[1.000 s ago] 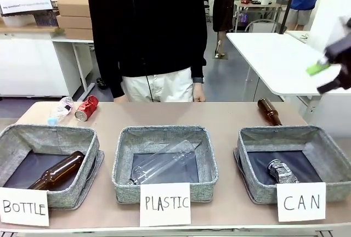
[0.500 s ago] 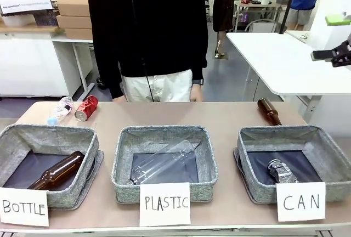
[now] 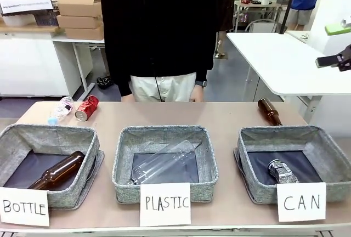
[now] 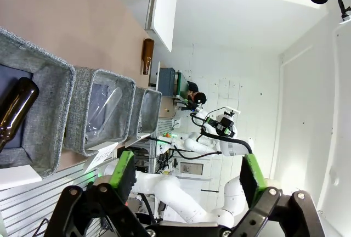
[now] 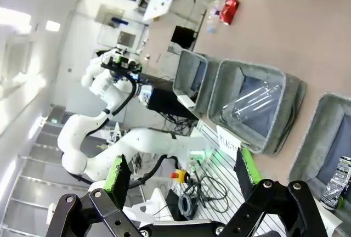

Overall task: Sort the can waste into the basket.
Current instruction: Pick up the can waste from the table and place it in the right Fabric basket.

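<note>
Front view: dented silver-grey metal can (image 3: 281,171) lies in the grey woven-fabric basket signed CAN (image 3: 329,157), shiny red metal can (image 3: 86,108) lies on the worktop (image 3: 219,116) well apart, so about half done; left wrist view: left tool (image 4: 189,163) open, empty; right wrist view: right tool (image 5: 180,163) open, empty.

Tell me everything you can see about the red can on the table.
The red can is small, shiny metal, with a silvery end turned toward the robot. It lies on its side on the table, at the far left, behind the BOTTLE basket. A crumpled clear plastic bottle lies beside it, perhaps touching.
</note>
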Robot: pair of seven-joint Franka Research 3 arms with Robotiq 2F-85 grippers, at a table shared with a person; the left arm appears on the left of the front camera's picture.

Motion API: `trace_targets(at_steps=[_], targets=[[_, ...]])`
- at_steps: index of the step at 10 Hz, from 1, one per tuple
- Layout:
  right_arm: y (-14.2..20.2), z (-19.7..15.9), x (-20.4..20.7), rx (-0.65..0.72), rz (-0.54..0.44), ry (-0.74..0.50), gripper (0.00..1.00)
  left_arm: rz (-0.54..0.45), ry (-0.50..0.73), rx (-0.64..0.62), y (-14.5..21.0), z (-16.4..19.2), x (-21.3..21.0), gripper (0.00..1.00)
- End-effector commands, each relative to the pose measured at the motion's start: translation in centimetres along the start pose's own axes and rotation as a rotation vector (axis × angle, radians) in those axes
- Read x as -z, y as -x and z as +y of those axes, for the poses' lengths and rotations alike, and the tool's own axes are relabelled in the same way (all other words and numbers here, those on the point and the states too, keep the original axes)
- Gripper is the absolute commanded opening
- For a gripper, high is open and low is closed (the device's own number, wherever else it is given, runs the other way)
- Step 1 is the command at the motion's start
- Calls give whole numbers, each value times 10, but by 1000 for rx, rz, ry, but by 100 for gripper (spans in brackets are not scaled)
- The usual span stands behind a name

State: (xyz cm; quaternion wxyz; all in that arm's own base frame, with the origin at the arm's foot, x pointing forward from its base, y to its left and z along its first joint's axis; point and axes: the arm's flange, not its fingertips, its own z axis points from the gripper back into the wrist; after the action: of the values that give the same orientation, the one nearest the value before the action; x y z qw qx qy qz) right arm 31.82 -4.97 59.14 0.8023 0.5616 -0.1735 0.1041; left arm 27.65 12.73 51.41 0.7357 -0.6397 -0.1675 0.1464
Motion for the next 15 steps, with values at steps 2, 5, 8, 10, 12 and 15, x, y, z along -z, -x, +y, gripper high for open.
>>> trace_targets(at_steps=[2,5,8,10,12,15], targets=[[0,1,-2,-18,10,2,100,6,4,18,2,0,0,100],[0,1,-2,-18,10,2,100,6,4,18,2,0,0,100],[0,1,-2,-18,10,2,100,0,0,0,0,0,0,100],[0,1,-2,-18,10,2,100,54,-358,288,-36,-18,51,100],[0,1,-2,-18,10,2,100,85,-684,464,-85,-19,115,100],[0,1,-2,-18,10,2,100,-22,-774,386,-122,-14,183,100]])
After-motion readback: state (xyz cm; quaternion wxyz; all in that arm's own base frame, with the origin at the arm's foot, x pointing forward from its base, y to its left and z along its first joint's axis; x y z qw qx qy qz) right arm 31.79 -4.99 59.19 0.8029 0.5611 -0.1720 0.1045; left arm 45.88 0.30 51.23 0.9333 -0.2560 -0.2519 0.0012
